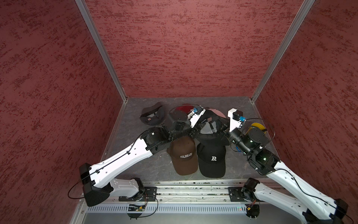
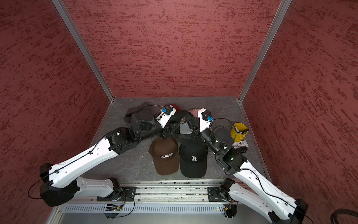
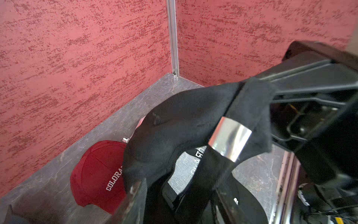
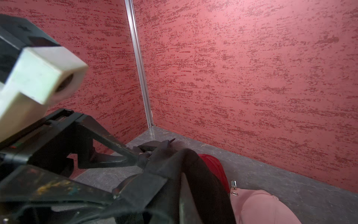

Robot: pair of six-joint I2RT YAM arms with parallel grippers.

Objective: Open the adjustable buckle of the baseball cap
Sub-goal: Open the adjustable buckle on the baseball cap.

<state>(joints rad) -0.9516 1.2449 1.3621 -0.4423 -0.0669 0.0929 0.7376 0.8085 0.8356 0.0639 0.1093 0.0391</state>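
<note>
Two claws meet on one black baseball cap, held clear of the counter in the middle of its far half. The right claw is pressed together, pinching the cap's black strap just beside the silver buckle threaded on it. The left claw sits against the cap's rear edge from the left. Its jaws are partly open.

Just near of the raised cap lie a brown COLORADO cap and a black R cap, side by side and touching. A red cap and a pink cap lie on the far side, a dark cap far left, and a yellow bucket right, close behind the right wrist.

Bare counter shows along the back wall, left of the brown cap and right of the R cap. Red textured walls close three sides, with aluminium posts at the far corners. A metal rail runs along the near edge.

Each arm rises from the rail and elbows out toward a near corner. The white forearms slant inward to the centre, wrists bent above the cap.
</note>
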